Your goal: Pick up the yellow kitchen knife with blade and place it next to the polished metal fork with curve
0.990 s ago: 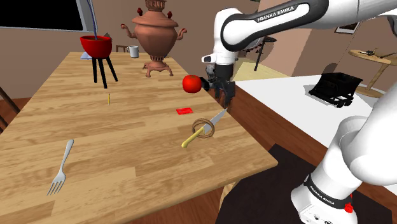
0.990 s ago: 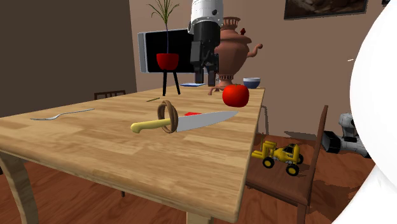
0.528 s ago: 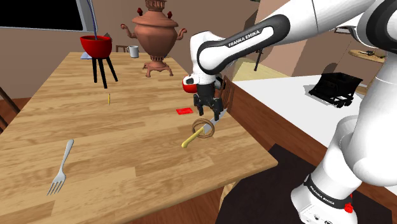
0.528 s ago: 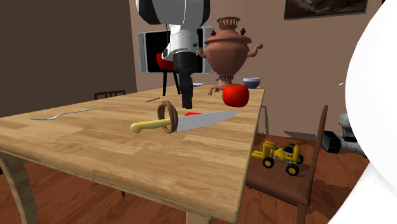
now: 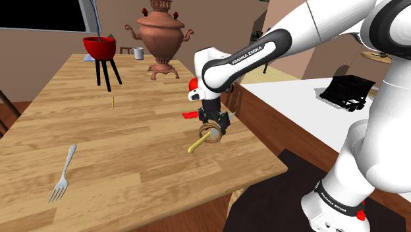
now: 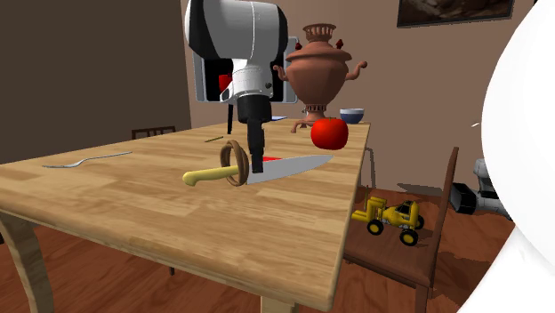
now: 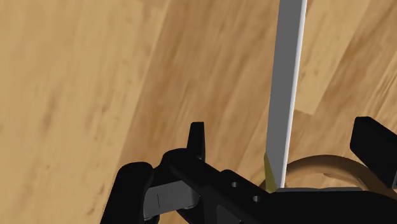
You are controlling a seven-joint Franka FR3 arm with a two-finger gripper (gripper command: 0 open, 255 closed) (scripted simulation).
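Lying flat on the grained wooden table (image 5: 132,138), the knife (image 6: 276,167) shows a rounded yellow handle and a smooth grey blade, with a tan ring (image 6: 234,163) looped round the handle. The white arm (image 5: 263,41) reads "FRANKA EMIKA". The black gripper (image 7: 286,130) hangs just above, fingers spread wide, the blade between them untouched. The curved grey fork (image 5: 62,173) lies well apart.

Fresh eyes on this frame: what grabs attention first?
The black gripper, fingers open, sits low over the yellow-handled knife near the table edge on the shoulder view's right. A tan ring is looped around the knife where handle meets blade. Behind, a big copper-coloured samovar stands at the table's far end, and the fork lies alone toward the shoulder view's lower left.
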